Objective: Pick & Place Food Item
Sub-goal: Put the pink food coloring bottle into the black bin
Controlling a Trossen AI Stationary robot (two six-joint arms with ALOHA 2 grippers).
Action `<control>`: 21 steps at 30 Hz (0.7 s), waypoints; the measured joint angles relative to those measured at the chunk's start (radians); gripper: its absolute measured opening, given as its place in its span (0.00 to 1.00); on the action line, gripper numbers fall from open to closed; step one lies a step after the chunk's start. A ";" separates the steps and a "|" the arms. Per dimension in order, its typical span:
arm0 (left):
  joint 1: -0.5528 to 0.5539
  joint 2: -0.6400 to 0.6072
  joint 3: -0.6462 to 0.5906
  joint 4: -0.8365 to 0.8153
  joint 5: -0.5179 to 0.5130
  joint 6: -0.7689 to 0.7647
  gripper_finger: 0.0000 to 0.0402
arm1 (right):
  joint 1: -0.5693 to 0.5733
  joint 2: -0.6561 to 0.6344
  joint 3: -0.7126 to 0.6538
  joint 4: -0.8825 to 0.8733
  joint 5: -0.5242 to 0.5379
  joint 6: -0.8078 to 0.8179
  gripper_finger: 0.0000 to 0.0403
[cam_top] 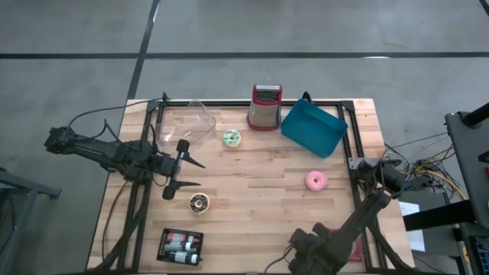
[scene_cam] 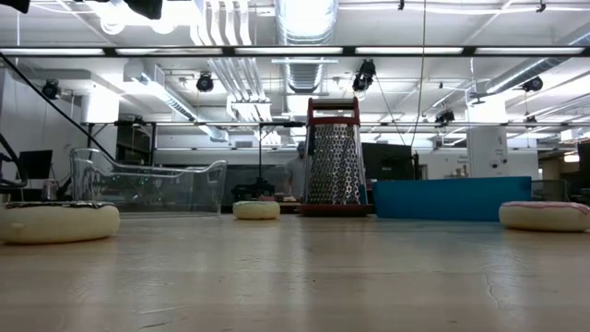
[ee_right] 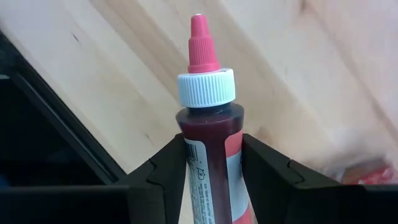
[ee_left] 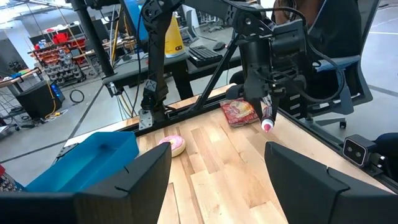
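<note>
The right pincer [ee_right: 211, 168] holds a small bottle [ee_right: 210, 134] of red stuff with a white cap and a pink tip, squeezed between its two dark fingers. It hangs over the near edge of the desk [cam_top: 260, 198], close to the right corner, next to a red snack bag [ee_left: 239, 112]. The left pincer [cam_top: 183, 164] waits over the left side of the desk with its fingers spread wide and nothing in them. So the picking up looks done, and the step now seems to be carrying the bottle to a place to put it down. The blue tray [cam_top: 313, 128] sits near the far right corner, but the black tray of bottles at the near left may be the spot, though I cannot be sure. A pink donut [cam_top: 315, 180] lies between the bottle and the blue tray. For the next move, the right arm needs to carry the bottle left along the near side, toward the black tray of bottles, and keep it gripped tight.
</note>
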 joint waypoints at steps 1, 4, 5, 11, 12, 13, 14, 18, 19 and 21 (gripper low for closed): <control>0.000 0.000 0.000 0.000 0.000 0.000 0.66 | -0.009 -0.008 0.000 0.001 0.005 -0.025 0.33; 0.000 0.000 0.000 0.000 0.000 0.000 0.66 | -0.049 -0.036 0.000 0.000 0.026 -0.105 0.33; 0.000 0.000 0.000 0.000 0.000 0.000 0.66 | -0.066 -0.045 0.000 0.000 0.026 -0.135 0.33; 0.000 0.000 0.000 0.000 0.000 0.000 0.66 | -0.199 -0.074 0.006 0.009 0.026 -0.305 0.33; 0.000 0.000 0.000 0.000 0.000 0.000 0.66 | -0.224 -0.074 0.012 0.012 0.026 -0.342 0.33; 0.000 0.000 0.000 0.000 0.000 0.000 0.66 | -0.247 -0.074 0.019 0.014 0.025 -0.381 0.33; 0.000 0.000 0.000 0.000 0.000 0.000 0.66 | -0.272 -0.074 0.027 0.017 0.026 -0.422 0.33; 0.000 0.000 0.000 0.000 0.000 0.000 0.66 | -0.349 -0.072 0.064 0.054 0.026 -0.598 0.33; 0.000 0.000 0.000 0.000 0.000 0.000 0.66 | -0.365 -0.072 0.070 0.076 0.026 -0.638 0.33; 0.000 0.000 0.000 0.000 0.000 0.000 0.66 | -0.391 -0.071 0.082 0.127 0.025 -0.706 0.33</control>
